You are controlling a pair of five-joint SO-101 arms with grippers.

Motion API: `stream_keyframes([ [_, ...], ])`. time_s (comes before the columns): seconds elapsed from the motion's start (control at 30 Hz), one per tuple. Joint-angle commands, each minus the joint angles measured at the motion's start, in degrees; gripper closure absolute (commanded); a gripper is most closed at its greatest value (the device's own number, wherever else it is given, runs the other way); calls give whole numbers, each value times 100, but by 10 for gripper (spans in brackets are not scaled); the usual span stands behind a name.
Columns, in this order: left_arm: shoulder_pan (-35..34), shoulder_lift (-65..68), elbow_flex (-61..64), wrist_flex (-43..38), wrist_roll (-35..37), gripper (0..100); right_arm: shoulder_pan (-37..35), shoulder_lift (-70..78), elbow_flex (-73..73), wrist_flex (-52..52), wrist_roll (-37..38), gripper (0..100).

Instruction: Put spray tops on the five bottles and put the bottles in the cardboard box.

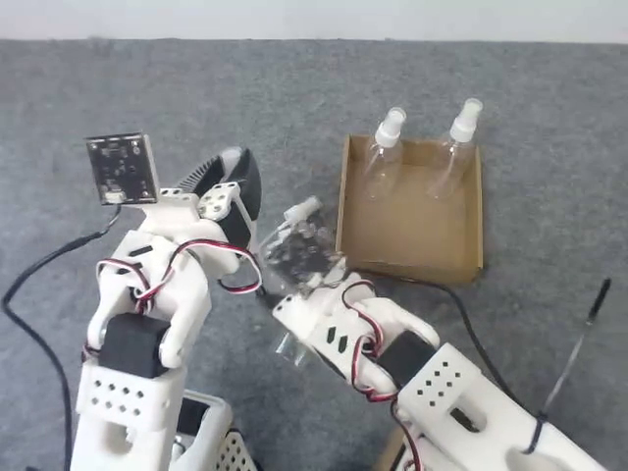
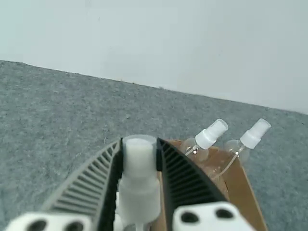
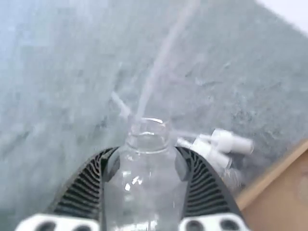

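Left gripper (image 2: 139, 144) was clamped on a spray top (image 2: 138, 187), left of the cardboard box (image 1: 410, 257). Right gripper (image 3: 147, 156) gripped the uncapped bottle (image 3: 144, 195), just left of the box. Judgement: hold bottle steady, centre top over its opening, lower straight.

Bench (image 1: 549, 118): grey felt-like covering, perhaps carpet, spanning left to right.
Wall (image 2: 192, 43): plain, pale, rising along the bench's far edge.
Light: soft and even across the surface; shadows faint.

No legible text or numbers, bottles (image 1: 383, 162) unlabelled, cardboard box (image 1: 407, 235) plain, circuit board (image 1: 123, 167) markings unreadable
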Motion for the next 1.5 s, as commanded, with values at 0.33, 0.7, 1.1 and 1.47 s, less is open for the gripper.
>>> stream_keyframes([
  [0.33,413,-123,57,431,-1011,989,268,-207,484,-1376,-448,992],
  [0.7,738,-132,-409,1055,-1292,867,277,-207,510,-1323,-448,992],
  [1.1,-211,527,-1560,1345,-1670,855,268,-215,598,-1323,-422,992],
  [1.47,-53,369,-171,923,-2145,917,268,-215,598,-1323,-422,992],
])
